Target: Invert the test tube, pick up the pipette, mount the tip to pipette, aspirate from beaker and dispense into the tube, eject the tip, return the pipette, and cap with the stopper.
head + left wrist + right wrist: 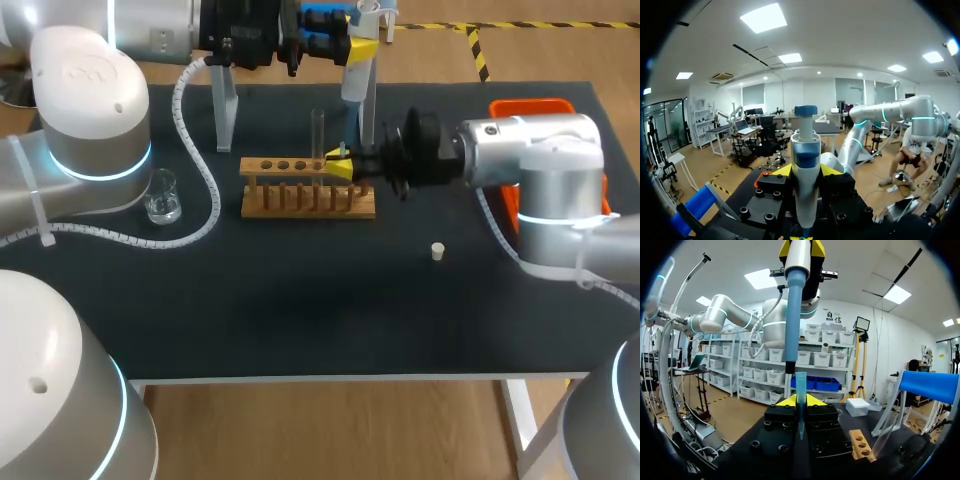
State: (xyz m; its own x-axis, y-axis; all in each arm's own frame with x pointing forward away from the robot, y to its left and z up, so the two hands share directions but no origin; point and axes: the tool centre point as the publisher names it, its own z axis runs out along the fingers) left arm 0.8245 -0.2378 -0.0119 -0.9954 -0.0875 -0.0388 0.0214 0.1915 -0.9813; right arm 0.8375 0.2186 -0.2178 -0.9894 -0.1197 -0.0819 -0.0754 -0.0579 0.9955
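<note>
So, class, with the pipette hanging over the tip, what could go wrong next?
The pipette nozzle sits slightly beside the mouth of the pipette tip in the right gripper; pressing down could miss or knock it askew. The upright test tube stands close by and might get bumped.

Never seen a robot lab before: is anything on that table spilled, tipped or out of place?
Nothing stands out. The test tube stands upright in the wooden rack, the beaker is upright with no spill, the stopper sits loose nearby.
</note>
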